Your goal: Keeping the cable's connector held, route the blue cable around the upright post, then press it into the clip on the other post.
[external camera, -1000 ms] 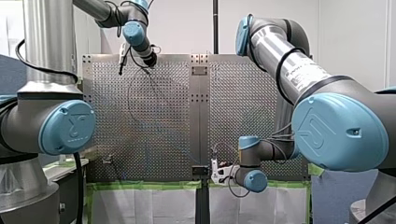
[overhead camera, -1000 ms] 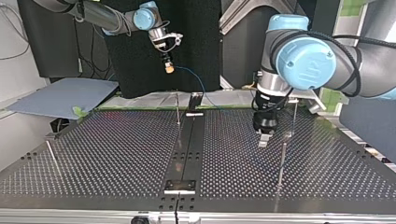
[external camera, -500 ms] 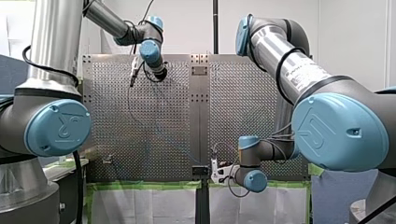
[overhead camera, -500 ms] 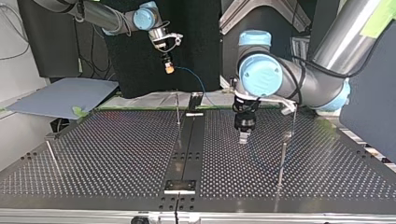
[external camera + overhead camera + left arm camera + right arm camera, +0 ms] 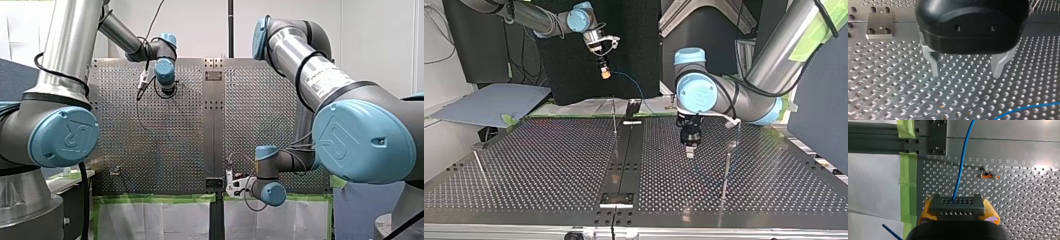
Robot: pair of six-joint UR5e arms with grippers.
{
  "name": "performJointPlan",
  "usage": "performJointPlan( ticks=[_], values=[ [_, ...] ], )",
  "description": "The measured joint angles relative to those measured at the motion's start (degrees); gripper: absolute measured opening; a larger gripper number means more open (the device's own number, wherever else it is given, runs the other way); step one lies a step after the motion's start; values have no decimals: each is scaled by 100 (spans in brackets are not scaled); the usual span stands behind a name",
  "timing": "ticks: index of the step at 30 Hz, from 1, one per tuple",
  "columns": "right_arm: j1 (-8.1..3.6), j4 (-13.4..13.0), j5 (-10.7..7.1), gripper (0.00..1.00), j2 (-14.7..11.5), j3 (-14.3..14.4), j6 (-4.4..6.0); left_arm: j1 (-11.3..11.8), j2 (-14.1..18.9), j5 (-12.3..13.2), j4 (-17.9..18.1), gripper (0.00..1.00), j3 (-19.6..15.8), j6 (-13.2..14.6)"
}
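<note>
You get front view from behind arms (image 5: 320, 75), high, facing over bench (image 5: 250, 115). Top view sits opposite, low, facing arms; both share bench. Wrist views sit close, looking along left claw (image 5: 966, 75), right claw (image 5: 959, 211) onto bench.

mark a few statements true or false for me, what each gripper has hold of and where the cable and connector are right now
1. My right gripper is shut on the connector. True.
2. The blue cable leaves the connector and runs ahead over the perforated table. True.
3. My left gripper grips the blue cable. False: its fingers are open with nothing between them, and the cable lies on the table apart from them.
4. The connector rests on the table. False: the top view shows my right gripper holding it up in the air, clear of the table.
</note>
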Motion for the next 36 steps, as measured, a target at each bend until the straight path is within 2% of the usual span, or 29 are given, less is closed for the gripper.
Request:
performJointPlan(
  ticks=[7, 11, 16, 22, 30, 36],
  values=[
    [0, -7, 0, 0, -2, -1, 0, 11, -97, 14, 338, 98, 3, 332],
    [0, -8, 0, 0, -2, -1, 0, 12, -268, -14, 437, 98, 4, 531],
    [0, -9, 0, 0, -1, 2, 0, 31, -506, 69, 485, 98, 98, 787],
    [0, -8, 0, 0, -3, 1, 0, 14, -659, 80, 422, 98, 236, 1025],
    [0, -18, 0, 0, -2, 1, 0, 48, -1037, -221, 54, 98, 626, 1441],
    [0, -33, 0, 0, -1, 0, 0, 121, -1115, -359, -11, 98, 720, 1816]
  ],
)
